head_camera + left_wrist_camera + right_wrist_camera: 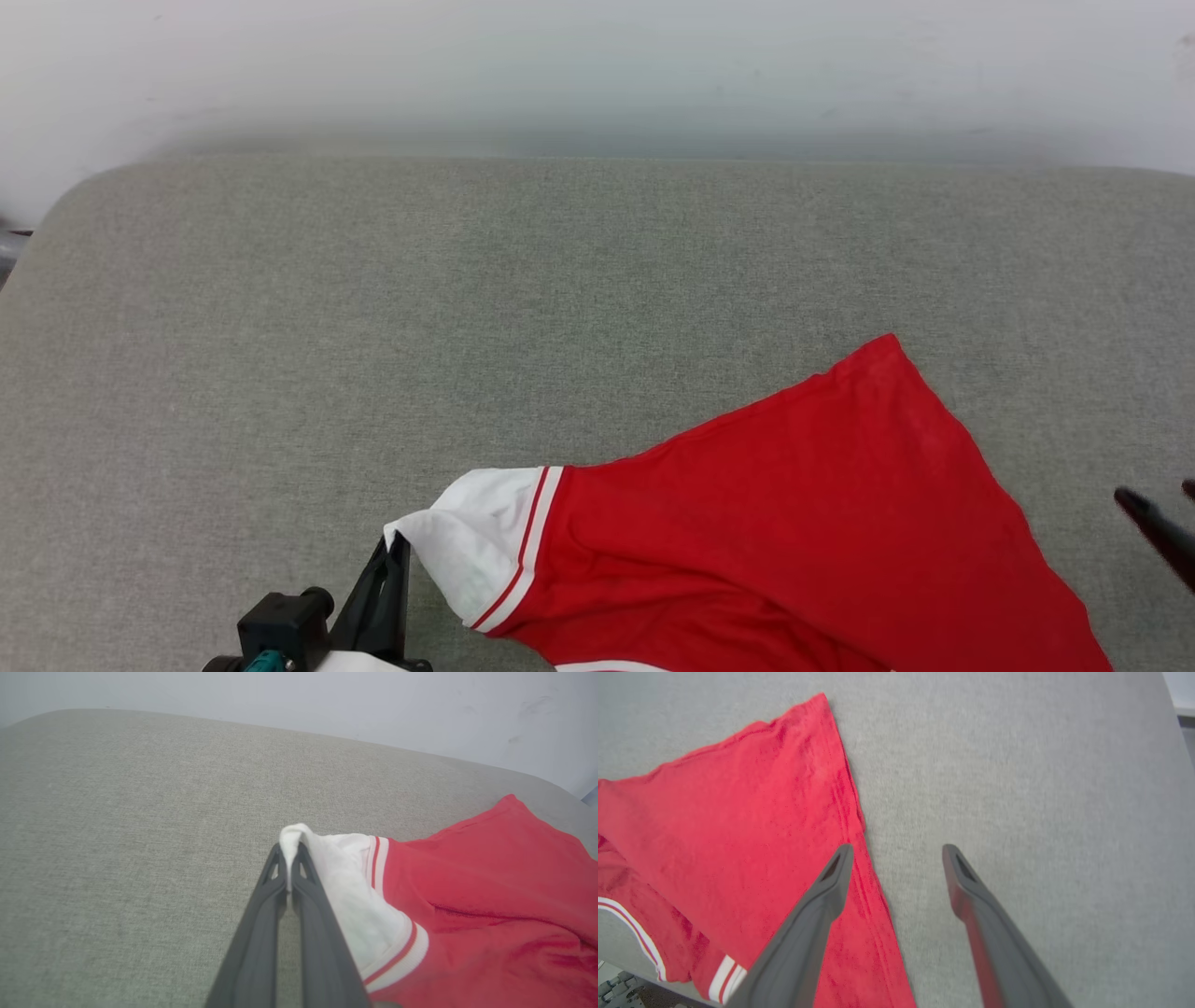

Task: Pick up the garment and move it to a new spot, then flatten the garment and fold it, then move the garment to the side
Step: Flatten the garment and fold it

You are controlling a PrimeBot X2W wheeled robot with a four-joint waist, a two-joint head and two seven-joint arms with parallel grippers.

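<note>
Across lower right of frame, laid out but not yet flattened or folded: garment (794, 523), sleeve (476, 541) pinched in closed left gripper (396, 546); right gripper (897, 851) spread wide, empty, beside hem (859, 826).

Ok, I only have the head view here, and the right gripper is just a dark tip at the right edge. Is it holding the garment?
Observer: No. The right wrist view shows the right gripper open, nothing between its fingers; one crosses the garment at its red hem, the other the grey cushion.
Reviewer: And on the other side, is that a real grip?
Observer: Yes. The left wrist view shows the left gripper shut on a pinched fold of the white sleeve.
</note>
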